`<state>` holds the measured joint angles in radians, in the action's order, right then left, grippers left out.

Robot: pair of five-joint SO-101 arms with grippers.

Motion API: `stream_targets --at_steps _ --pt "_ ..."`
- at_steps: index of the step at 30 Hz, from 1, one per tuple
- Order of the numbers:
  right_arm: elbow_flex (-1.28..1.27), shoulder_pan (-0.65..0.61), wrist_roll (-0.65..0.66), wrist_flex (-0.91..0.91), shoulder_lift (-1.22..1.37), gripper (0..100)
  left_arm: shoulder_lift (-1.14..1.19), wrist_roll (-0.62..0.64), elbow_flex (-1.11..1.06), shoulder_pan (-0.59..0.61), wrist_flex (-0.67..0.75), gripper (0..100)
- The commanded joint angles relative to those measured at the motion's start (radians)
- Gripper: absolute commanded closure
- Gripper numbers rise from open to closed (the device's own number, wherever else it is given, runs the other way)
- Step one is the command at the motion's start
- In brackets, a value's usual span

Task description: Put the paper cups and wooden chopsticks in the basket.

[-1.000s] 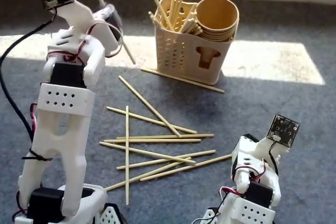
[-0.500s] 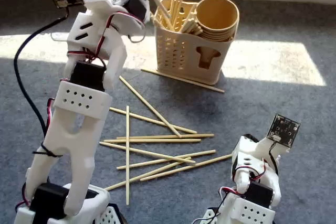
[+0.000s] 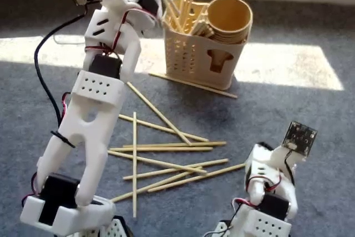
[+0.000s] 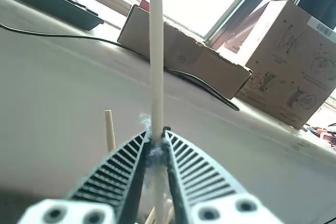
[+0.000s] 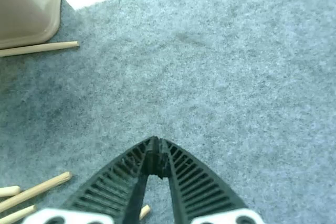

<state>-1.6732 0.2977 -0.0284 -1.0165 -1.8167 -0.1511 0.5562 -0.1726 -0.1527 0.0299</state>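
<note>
Wooden chopstick [image 4: 155, 51] and left gripper [image 4: 156, 141]: how do they relate? (Reader)

The ribbed jaws are clenched on the chopstick, which stands upright between them and runs out past the fingertips. A second stick's tip [image 4: 109, 128] shows just beside the jaws. (Legend)

Where does that place them over the floor? (Reader)

In the high view the left arm is stretched up to the cream basket [image 3: 197, 62]. The held chopstick slants down from the gripper into the basket's near compartment, among the sticks already standing there. (Legend)

And the paper cups [image 3: 228, 19]? (Reader)

Nested in a stack, they sit in the basket's other compartment. (Legend)

What lies outside the basket? (Reader)

Loose chopsticks [image 3: 161, 151] are strewn crosswise on the grey carpet [image 3: 299, 115] between the two arms, and one more stick [image 3: 191, 84] lies along the basket's foot. (Legend)

State of the right gripper [image 5: 153, 157]? (Reader)

Closed on nothing, low over bare carpet, with a few stick ends [image 5: 32, 190] near it. (Legend)
</note>
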Motion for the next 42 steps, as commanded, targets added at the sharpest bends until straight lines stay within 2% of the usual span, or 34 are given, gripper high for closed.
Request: stream_targets --at_steps 1,9,13,16,23,29,35,42 --pt "-0.096 0.01 -0.006 -0.007 -0.004 99.3 -0.012 0.002 -0.025 0.015 0.021 99" --pt "-0.096 0.01 -0.006 -0.007 -0.004 99.3 -0.01 -0.008 -0.099 0.013 0.021 99" --pt "-0.096 0.01 -0.006 -0.007 -0.004 99.3 -0.01 -0.115 -0.137 0.007 0.021 99" --pt "-0.096 0.01 -0.006 -0.007 -0.004 99.3 -0.01 -0.149 -0.157 0.005 0.021 99" --pt "-0.096 0.01 -0.006 -0.007 -0.004 99.3 -0.018 -0.144 -0.191 0.004 0.015 82" --pt "-0.096 0.01 -0.006 -0.007 -0.004 99.3 -0.027 -0.147 -0.191 0.007 0.017 84" --pt "-0.096 0.01 -0.006 -0.007 -0.004 99.3 -0.189 -0.149 -0.249 0.002 -0.009 85" --pt "-0.096 0.01 -0.006 -0.007 -0.004 99.3 -0.417 -0.15 -0.364 -0.013 -0.114 85"
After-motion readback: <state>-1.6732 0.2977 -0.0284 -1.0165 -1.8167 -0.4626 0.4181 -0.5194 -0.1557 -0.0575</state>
